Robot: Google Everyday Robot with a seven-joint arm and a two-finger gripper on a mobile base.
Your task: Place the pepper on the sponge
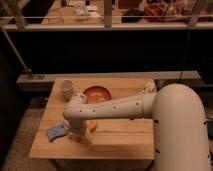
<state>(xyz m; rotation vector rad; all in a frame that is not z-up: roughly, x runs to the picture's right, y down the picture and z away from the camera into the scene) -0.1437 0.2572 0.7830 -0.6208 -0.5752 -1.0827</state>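
The pepper is a small orange-red piece lying on the wooden table, left of centre, partly hidden behind my wrist. The sponge, a flat light-blue pad, lies near the table's left front. My gripper points down over the pepper and right of the sponge. It is open and holds nothing. The white arm reaches in from the right across the table.
A white cup stands at the table's back left. A round orange plate sits beside it at the back centre. My large white arm body covers the table's right side. A light grey railing runs behind the table.
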